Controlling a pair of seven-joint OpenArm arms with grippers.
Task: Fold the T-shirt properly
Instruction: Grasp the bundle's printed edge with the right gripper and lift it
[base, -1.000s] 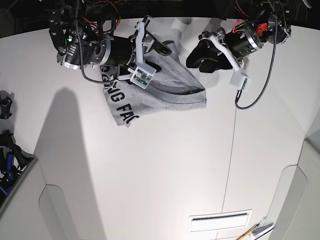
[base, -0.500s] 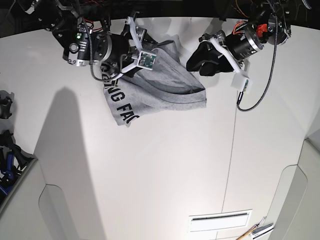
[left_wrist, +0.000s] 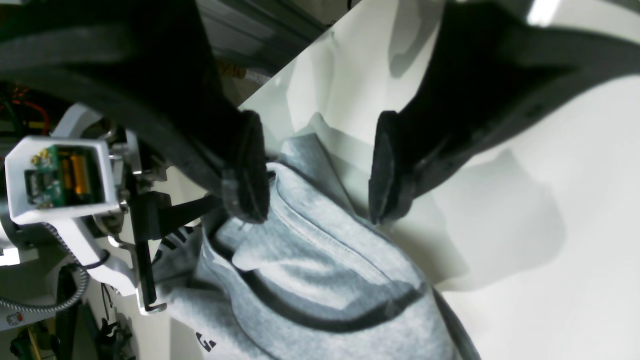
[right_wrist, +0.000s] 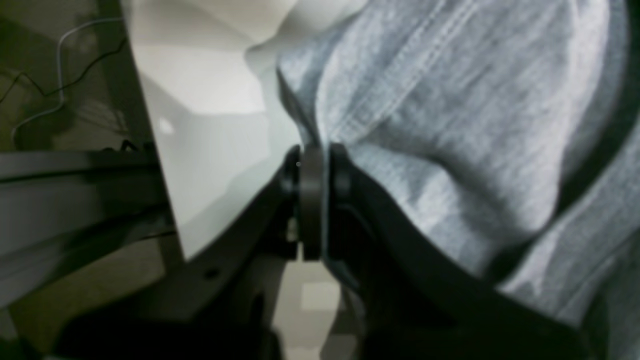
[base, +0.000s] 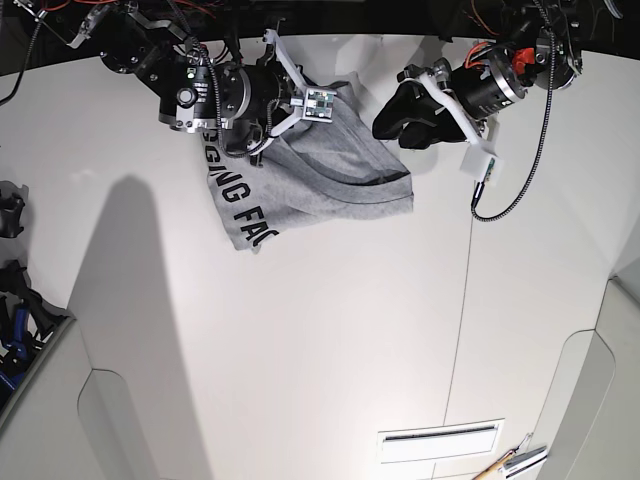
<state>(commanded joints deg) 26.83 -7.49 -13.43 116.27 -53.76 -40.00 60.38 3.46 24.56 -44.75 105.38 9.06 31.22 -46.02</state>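
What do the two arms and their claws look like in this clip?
Both arms are black with exposed red wiring. Each wrist carries a white bracket with a bare green circuit board. The left claw has broad black padded fingers; the right claw is black too. A black cable loops from the left arm.

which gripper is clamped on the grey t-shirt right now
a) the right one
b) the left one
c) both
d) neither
a: in the right wrist view the right gripper has its fingers pressed together on a fold of the T-shirt, while in the left wrist view the left gripper is open, its pads apart above the cloth.
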